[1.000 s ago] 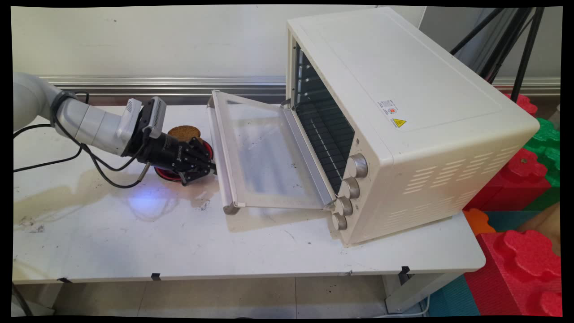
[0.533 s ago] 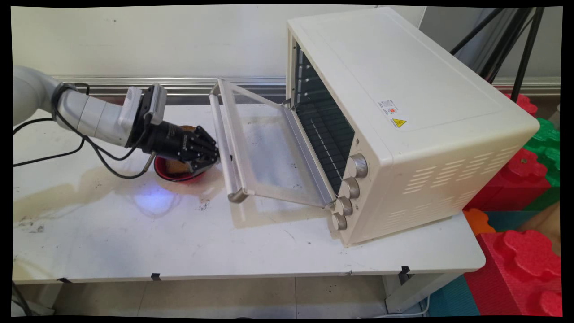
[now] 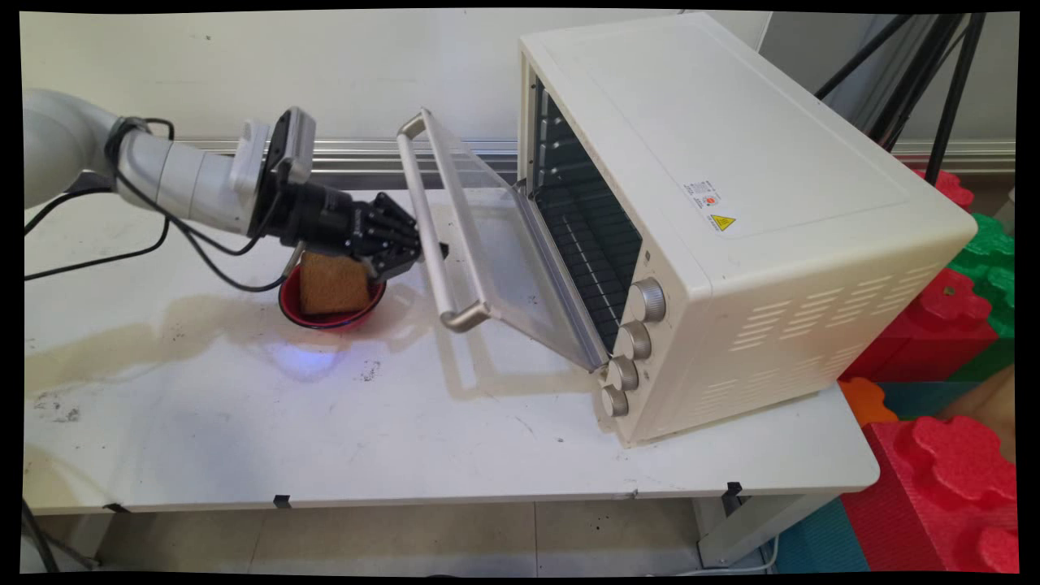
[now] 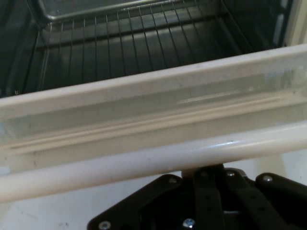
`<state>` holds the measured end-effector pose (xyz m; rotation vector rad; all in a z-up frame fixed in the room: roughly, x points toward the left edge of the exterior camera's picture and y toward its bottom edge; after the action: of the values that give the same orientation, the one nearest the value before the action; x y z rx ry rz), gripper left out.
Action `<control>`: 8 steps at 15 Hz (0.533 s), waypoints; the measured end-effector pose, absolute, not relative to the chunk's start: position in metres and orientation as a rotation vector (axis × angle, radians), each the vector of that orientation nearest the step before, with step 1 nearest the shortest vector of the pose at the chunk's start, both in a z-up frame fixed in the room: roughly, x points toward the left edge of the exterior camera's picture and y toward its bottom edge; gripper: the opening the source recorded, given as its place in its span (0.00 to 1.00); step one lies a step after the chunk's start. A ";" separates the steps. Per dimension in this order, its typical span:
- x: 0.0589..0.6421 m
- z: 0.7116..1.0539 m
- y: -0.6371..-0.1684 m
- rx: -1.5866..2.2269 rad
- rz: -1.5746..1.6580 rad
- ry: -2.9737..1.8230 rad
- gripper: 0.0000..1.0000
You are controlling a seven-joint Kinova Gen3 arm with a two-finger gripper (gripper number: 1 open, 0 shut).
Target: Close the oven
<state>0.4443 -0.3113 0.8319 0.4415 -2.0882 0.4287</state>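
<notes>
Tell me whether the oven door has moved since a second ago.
Yes. The door has swung up toward the oven, its handle pushed by the gripper.

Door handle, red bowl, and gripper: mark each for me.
door handle [image 3: 431, 219], main view, middle of the metal bar
red bowl [image 3: 292, 313], main view, left rim
gripper [image 3: 435, 250], main view, fingertips against the handle bar

Main view: above near table side, facing wall. Hand view: close on oven door handle [image 3: 433, 236] [image 4: 144, 165], shared.
</notes>
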 end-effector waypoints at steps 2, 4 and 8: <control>0.437 0.837 -0.317 0.437 0.434 -2.076 0.00; 0.429 0.841 -0.322 0.427 0.439 -2.066 0.00; 0.413 0.849 -0.334 0.408 0.448 -2.051 0.00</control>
<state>0.4132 -0.3341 0.8492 0.4077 -2.0509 0.4483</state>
